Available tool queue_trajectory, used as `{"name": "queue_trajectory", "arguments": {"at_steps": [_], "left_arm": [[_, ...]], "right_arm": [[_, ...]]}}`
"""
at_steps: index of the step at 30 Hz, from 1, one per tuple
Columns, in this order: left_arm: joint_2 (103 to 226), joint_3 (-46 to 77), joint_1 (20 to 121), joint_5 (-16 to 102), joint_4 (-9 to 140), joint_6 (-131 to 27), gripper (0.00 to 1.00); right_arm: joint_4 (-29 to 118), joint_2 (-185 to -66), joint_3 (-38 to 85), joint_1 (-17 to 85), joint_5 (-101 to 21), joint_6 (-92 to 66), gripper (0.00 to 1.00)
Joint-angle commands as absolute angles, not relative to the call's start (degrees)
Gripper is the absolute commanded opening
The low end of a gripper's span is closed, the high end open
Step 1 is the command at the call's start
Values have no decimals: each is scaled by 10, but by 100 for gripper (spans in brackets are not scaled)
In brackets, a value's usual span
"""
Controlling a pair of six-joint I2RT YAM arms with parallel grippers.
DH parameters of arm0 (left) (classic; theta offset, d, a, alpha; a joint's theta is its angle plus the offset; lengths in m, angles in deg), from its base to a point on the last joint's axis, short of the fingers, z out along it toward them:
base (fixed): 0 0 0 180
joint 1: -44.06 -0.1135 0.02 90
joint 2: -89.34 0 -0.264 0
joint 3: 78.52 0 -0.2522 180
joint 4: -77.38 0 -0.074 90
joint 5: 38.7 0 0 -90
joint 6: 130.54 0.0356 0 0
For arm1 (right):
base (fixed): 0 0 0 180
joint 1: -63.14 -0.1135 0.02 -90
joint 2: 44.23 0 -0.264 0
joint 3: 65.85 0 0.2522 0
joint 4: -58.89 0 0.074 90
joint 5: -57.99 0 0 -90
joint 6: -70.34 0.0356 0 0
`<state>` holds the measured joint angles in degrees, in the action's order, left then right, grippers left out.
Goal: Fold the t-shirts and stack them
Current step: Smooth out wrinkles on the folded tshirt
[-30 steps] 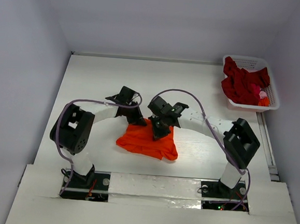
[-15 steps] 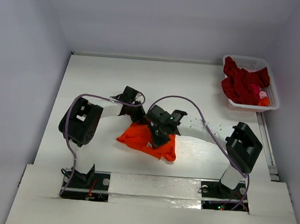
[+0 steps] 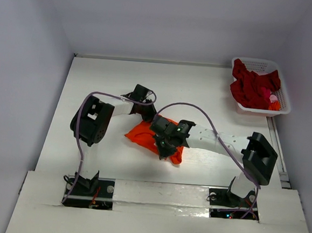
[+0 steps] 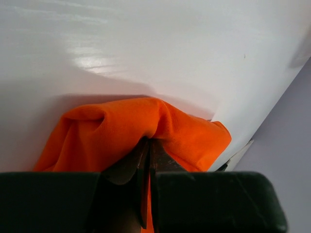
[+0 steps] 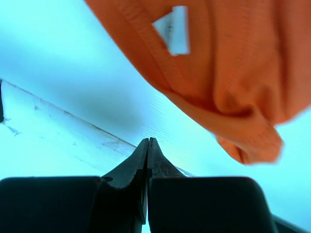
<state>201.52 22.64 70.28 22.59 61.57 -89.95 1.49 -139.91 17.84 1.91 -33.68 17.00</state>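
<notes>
A: Pinching the orange t-shirt [image 4: 121, 126] at a raised fold, why there?

B: The left jaws are clamped shut on that ridge, likely to drag a layer across for a fold. The right jaws are closed too, no cloth seen between them, at the shirt's near side.

A: Where does it lie?

B: Bunched on the bench [image 3: 105, 80] between the arms. Bare surface lies behind and leftward; the near edge is close. The dark red t-shirts [image 3: 250, 86] wait in the basket [image 3: 260, 64], far right corner.

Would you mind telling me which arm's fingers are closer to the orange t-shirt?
Left: its fingers pinch the orange t-shirt. The right fingers are shut empty, the shirt ahead of them.
</notes>
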Motion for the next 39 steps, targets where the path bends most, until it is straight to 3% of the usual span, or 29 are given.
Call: {"name": "queue_trajectory", "arguments": {"at_steps": [1,16,24,33,39], "left_arm": [[2041,218,702,288,578,-877,0],[2035,223,702,288,570,-873,0],[2041,209,702,290,564,-873,0],[2055,180,692,292,551,-870,0],[2066,165,687,291,544,-867,0]], "right_arm": [[-23,-1354,221,17,-254,186,0],[43,-1412,217,142,-251,139,0],[54,-1423,200,142,-274,135,0],[46,-1340,139,142,-296,157,0],[22,-1318,136,86,-283,172,0]]}}
